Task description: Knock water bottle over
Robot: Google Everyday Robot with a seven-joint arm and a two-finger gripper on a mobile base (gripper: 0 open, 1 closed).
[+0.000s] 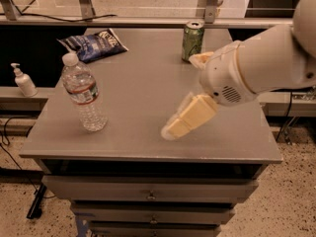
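Note:
The water bottle (84, 95), clear ribbed plastic with a white cap and a red-white-blue label band, stands upright near the front left of the grey table (143, 83). My gripper (180, 96) hangs over the table's middle right, well to the right of the bottle and not touching it. Its two cream fingers (190, 117) stand wide apart with nothing between them. The white arm comes in from the right edge.
A green soda can (192, 39) stands at the back of the table, just behind the gripper. A blue chip bag (94, 44) lies at the back left. A small white pump bottle (22, 80) stands on a ledge left of the table. Drawers sit below the tabletop.

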